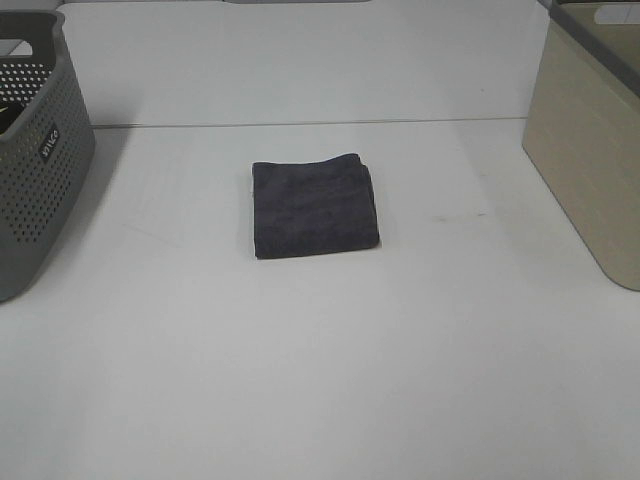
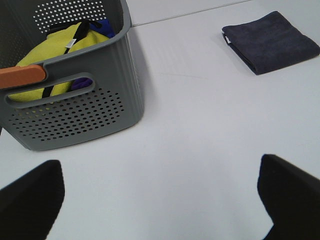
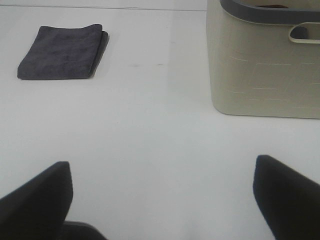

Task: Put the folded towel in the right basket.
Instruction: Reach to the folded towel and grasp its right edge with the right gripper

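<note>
Towel (image 1: 314, 208), dark grey, folded, lies flat mid-table; long axis runs roughly front-to-back, well apart from the beige basket (image 1: 585, 150). Left gripper (image 2: 160, 210) and right gripper (image 3: 162, 205) are both spread wide, empty.

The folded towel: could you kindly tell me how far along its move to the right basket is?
Nothing is done yet: the towel lies folded in the middle of the table, apart from the beige basket on the right. Nothing is in hand: the left pincer and right pincer are both open and empty. Left to do: grasp the towel, carry it over, drop it in that basket.
</note>
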`<control>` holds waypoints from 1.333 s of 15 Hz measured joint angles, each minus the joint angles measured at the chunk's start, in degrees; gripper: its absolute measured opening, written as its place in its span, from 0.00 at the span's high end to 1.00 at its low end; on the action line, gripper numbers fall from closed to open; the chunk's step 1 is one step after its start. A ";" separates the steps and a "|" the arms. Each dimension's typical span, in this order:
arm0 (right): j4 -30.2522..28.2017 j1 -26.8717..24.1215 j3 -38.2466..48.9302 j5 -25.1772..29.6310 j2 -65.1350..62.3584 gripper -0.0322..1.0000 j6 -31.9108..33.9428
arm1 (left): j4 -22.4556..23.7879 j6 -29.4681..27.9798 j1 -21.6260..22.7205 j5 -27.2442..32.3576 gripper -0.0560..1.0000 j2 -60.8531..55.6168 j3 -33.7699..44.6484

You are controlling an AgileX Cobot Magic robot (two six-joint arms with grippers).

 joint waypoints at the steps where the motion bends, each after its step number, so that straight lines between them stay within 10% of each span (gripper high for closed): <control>1: 0.00 0.00 0.00 0.00 0.00 0.09 0.00 | 0.00 0.00 0.00 0.00 0.01 0.00 0.00; 20: 0.00 0.00 0.00 0.00 0.00 0.09 0.00 | 0.00 0.00 0.00 0.00 0.01 0.00 0.00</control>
